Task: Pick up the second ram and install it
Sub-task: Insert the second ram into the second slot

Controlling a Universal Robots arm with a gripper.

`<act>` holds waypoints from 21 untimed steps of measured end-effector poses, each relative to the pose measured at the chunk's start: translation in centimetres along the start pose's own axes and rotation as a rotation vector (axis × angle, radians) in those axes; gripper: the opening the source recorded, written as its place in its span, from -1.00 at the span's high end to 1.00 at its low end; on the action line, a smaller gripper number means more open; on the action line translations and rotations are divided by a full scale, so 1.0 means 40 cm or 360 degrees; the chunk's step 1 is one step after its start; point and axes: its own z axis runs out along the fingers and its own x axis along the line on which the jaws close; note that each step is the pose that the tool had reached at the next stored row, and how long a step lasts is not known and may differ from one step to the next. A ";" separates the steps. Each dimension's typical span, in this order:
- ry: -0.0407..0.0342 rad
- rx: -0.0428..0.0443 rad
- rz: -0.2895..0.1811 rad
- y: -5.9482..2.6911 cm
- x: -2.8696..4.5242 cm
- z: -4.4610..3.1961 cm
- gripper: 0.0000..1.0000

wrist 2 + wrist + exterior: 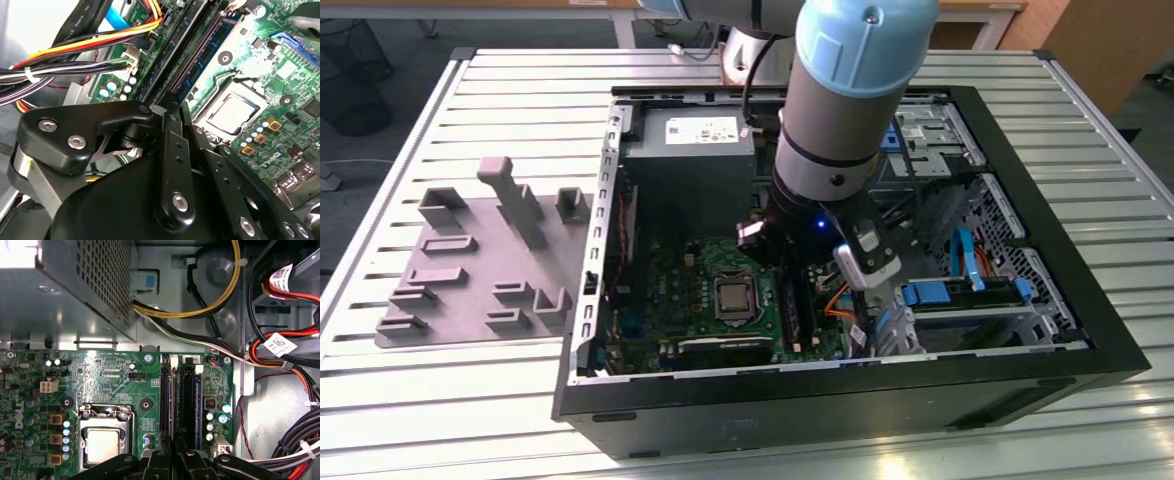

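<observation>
Gripper [172,107] is lowered inside the open computer case [1067,365], fingers pinched on the upper edge of the second ram [197,65] — stick edge-on and aligned with its motherboard slot [184,400] — evidently for pressing home.

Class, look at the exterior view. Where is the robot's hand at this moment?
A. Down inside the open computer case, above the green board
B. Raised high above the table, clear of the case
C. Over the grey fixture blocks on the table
A. In the exterior view the hand is down inside the open computer case, just above the green board; the grey fixture blocks sit off to that view's left.
</observation>
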 end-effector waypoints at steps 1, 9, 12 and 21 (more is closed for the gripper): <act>0.0000 0.0000 0.0000 -0.001 0.000 0.000 0.72; 0.0000 0.0000 0.0000 -0.001 0.000 0.000 0.72; 0.0000 0.0000 0.0001 -0.001 0.000 -0.001 0.72; 0.0000 -0.0001 0.0020 -0.001 -0.004 -0.006 0.72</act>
